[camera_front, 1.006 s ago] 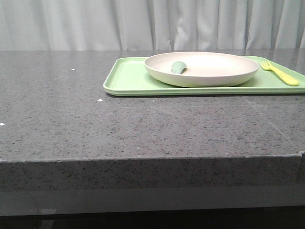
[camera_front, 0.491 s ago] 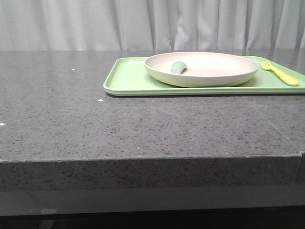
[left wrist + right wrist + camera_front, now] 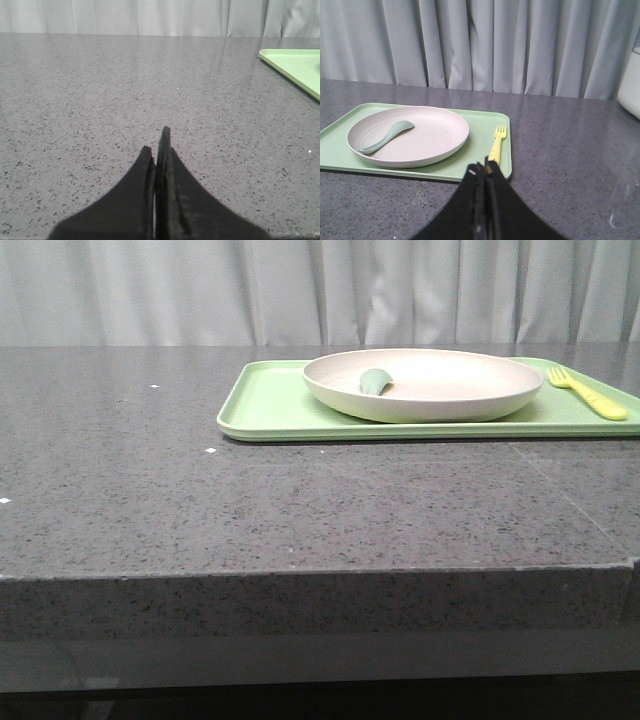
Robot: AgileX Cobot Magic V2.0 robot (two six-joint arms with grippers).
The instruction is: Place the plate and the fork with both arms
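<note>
The off-white plate (image 3: 424,383) sits on a light green tray (image 3: 270,410) at the back right of the table; it also shows in the right wrist view (image 3: 410,135). The pale yellow fork (image 3: 588,393) lies on the tray to the plate's right, also seen in the right wrist view (image 3: 497,141). My right gripper (image 3: 484,170) is shut and empty, just short of the tray's near edge by the fork's handle. My left gripper (image 3: 159,145) is shut and empty over bare table, left of the tray. Neither gripper shows in the front view.
A dull green spoon-like utensil (image 3: 375,381) lies in the plate, also visible in the right wrist view (image 3: 385,136). The tray's corner (image 3: 295,67) shows in the left wrist view. Grey curtains hang behind the table. A white object (image 3: 631,82) stands at the far right.
</note>
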